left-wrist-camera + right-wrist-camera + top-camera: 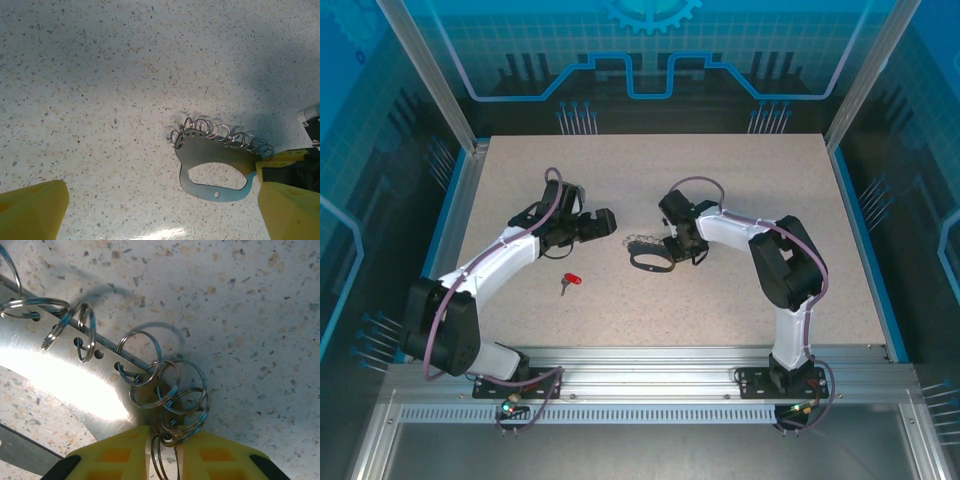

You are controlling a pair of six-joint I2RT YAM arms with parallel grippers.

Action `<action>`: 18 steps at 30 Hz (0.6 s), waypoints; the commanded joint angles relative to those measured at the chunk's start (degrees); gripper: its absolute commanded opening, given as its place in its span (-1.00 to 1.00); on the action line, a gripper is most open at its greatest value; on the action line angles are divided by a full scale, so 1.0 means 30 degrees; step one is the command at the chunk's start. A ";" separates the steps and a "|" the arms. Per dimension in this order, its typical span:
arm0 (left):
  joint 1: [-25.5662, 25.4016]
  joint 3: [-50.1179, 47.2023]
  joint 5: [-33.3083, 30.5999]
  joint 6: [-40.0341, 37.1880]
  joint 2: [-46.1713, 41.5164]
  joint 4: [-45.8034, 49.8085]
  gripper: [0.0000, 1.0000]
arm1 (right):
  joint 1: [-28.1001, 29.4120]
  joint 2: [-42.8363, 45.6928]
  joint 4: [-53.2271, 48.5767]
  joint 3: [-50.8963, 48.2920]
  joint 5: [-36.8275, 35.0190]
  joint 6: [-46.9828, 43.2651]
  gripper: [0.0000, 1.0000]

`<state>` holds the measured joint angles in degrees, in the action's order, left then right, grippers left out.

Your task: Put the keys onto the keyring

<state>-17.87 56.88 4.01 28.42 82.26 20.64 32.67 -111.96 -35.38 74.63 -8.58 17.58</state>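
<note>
My right gripper (162,440) is part open at the end of the stiff, thin keyring (215,170) on the table (770,180), its wire rings (145,375) looking loose and slippery, my left gripper (605,222) gapes empty, and the key (570,281), lying apart nearer me and surely light, I'd take by its red plastic head.

The counter (720,180) is pale beige, speckled with brown and grey flecks. The key (570,281) has a red head and a silver blade. The keyring (210,152) is brushed grey metal, its rings (145,375) shiny silver. The fingers (35,210) are bright yellow.
</note>
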 commanded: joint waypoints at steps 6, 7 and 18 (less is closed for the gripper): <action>-0.0108 0.0608 0.0452 0.0083 0.0101 -0.0143 0.98 | -0.0477 0.0516 -0.0338 -0.0636 0.0021 -0.0412 -0.58; -0.0108 0.0626 0.0452 0.0102 0.0105 -0.0152 0.97 | -0.0474 0.0549 -0.0338 -0.0653 0.0047 -0.0441 -0.58; -0.0094 0.0551 0.0655 0.0164 0.0080 -0.0186 0.97 | -0.0926 0.1123 -0.0064 -0.1111 0.0467 -0.0441 -0.44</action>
<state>-17.87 56.97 4.43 28.49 82.26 20.62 31.03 -110.41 -34.94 72.64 -8.38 16.62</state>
